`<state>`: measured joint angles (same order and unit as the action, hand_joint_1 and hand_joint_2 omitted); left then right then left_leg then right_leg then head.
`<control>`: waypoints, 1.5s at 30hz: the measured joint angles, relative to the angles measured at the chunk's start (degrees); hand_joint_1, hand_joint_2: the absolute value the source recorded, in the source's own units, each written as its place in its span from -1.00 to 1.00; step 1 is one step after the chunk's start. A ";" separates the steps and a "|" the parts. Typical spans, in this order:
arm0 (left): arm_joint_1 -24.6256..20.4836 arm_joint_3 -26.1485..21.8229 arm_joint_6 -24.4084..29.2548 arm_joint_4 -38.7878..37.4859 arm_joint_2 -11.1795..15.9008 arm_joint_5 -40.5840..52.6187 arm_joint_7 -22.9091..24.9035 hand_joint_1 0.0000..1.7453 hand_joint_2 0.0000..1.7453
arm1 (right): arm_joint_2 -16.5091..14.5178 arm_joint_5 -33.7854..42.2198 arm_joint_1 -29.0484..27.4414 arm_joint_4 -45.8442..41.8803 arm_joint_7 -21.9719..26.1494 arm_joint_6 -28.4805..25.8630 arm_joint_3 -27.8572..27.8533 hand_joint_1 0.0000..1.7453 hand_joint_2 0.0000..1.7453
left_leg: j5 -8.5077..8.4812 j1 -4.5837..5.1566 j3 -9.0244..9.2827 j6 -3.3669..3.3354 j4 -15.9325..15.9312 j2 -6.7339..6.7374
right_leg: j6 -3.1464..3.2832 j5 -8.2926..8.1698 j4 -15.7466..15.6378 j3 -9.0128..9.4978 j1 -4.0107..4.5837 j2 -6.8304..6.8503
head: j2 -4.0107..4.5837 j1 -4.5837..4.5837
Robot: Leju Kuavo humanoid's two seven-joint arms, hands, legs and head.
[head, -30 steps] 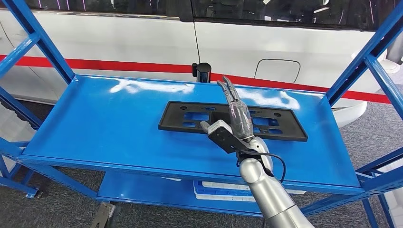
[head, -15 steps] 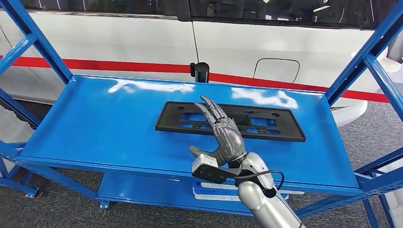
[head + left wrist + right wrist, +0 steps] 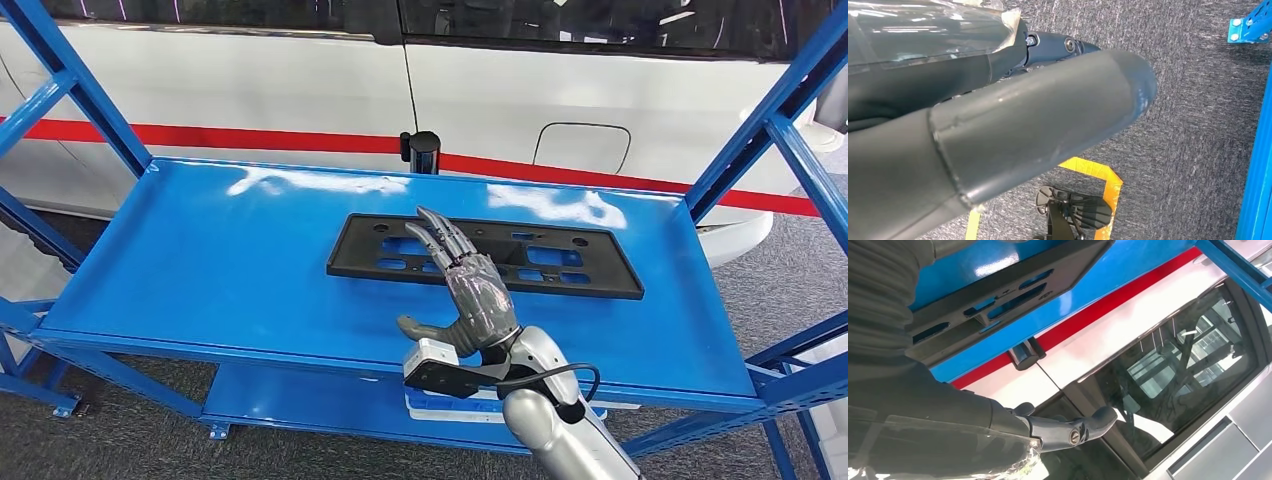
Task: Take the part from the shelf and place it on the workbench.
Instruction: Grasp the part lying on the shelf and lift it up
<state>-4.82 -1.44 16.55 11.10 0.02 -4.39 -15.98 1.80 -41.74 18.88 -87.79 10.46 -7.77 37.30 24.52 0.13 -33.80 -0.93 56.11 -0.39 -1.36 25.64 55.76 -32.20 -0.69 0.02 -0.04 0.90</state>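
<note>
Blue shelf (image 3: pixel 200 260) bears part (image 3: pixel 560 262) under right-hand fingers (image 3: pixel 440 235).

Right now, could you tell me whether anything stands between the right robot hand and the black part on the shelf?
Nothing visible does. The right robot hand is open over the near edge of the black part, which lies flat on the blue shelf.

The right arm (image 3: pixel 560 430) rises from below, silver and bent at the wrist. The right hand (image 3: pixel 478 300) is raised, holding nothing, its fingers (image 3: pixel 440 232) close together and stretched forward, thumb jutting sideways. The left hand (image 3: pixel 998 125) hangs low, pointing toward the floor.
</note>
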 joint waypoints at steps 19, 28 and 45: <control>-0.92 0.08 -1.05 0.00 0.31 0.58 -0.04 -1.00 -1.00 | -6.75 -25.71 11.94 27.88 -11.63 -13.57 1.52 -1.00 1.00 | -0.03 -0.07 0.11 0.01 0.01 0.02 | -0.01 -0.02 0.02 0.12 0.06 0.00 | 0.00 -0.01; -0.91 0.44 0.26 -0.02 0.02 0.57 -0.11 -1.00 -1.00 | -10.18 -26.61 18.63 45.10 -12.72 -16.44 -1.03 -1.00 1.00 | -0.03 -0.06 0.11 0.02 0.02 0.03 | -0.02 -0.01 0.01 0.11 0.05 -0.01 | 0.00 0.00; -0.77 1.42 -0.22 -0.02 -0.11 0.64 -0.90 -1.00 -1.00 | -12.09 -29.43 21.61 55.19 -15.03 -17.73 -2.72 1.00 1.00 | -0.02 -0.07 0.25 0.02 0.01 0.03 | -0.01 -0.01 0.01 0.24 0.05 -0.01 | 0.00 -0.01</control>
<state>-5.59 -0.02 16.32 11.08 -0.09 -3.75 -16.87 -10.29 -71.17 40.48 -32.60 -4.57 -25.50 34.58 24.50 0.07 -33.55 -0.92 56.12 -0.36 -1.37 25.62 55.77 -31.97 -0.64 0.01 -0.04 0.89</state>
